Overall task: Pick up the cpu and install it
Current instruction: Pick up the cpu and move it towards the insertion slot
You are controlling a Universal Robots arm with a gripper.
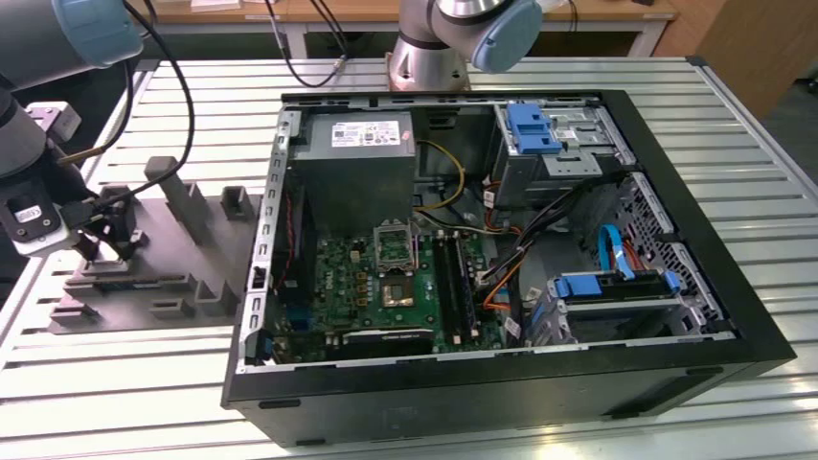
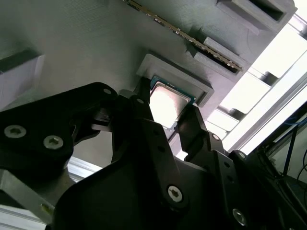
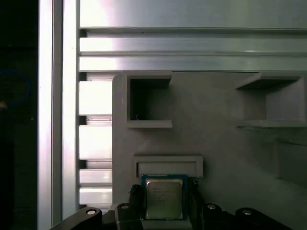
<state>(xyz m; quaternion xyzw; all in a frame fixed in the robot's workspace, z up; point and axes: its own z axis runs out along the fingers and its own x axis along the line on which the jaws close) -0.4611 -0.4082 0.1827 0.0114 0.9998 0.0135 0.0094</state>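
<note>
Grasp step: cpu not yet lifted. Gripper sits down over it, open only to chip width, fingers against two opposite sides. It looks like a pinch, though contact is hard to confirm. Cpu lies flat in its pocket by the tray edge, at the exterior view's left of the tabletop. Next move calls for a straight, level lift clear of the pocket walls. Socket is well apart, inside the case.

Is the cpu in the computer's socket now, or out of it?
Out. In both wrist views the cpu is at the grey tray, right at the gripper, which the exterior view shows outside the computer case.
</note>
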